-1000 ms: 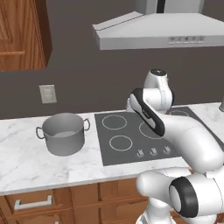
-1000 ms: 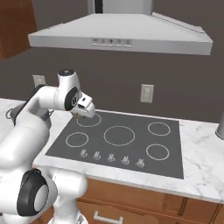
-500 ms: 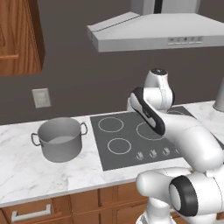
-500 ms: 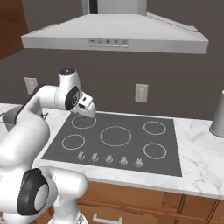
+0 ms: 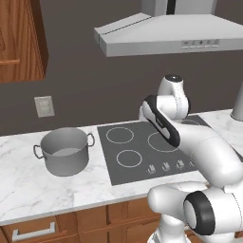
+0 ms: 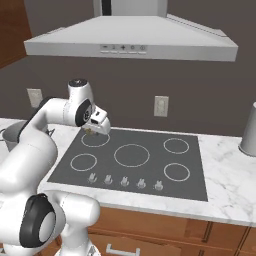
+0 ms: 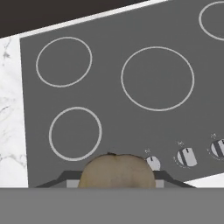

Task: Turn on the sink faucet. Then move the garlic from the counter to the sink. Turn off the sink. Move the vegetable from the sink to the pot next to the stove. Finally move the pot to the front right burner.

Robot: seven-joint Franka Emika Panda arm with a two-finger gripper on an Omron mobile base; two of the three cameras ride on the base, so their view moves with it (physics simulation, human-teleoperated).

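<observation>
My gripper (image 6: 92,131) hangs over the back left ring of the stove (image 6: 135,160), shut on the garlic (image 7: 117,170), a tan rounded bulb between the fingertips. Straight below the hand lie the stove's (image 7: 131,109) left rings and front knobs. The grey steel pot (image 5: 64,151) stands open on the white marble counter (image 5: 28,190), just left of the stove (image 5: 137,152). Its rim (image 6: 10,134) peeks out behind my arm. The front right burner (image 6: 177,172) is bare. Sink and faucet are out of view.
A steel range hood (image 6: 130,42) hangs over the cooktop. A grey cylinder (image 6: 248,131) stands on the counter at the far right. Wall outlets (image 6: 161,106) sit on the dark backsplash. A wooden wall cabinet (image 5: 19,42) is at upper left.
The whole picture has shifted a little in both base views, so the base has moved. The arm keeps its pose, with the garlic still in the gripper.
</observation>
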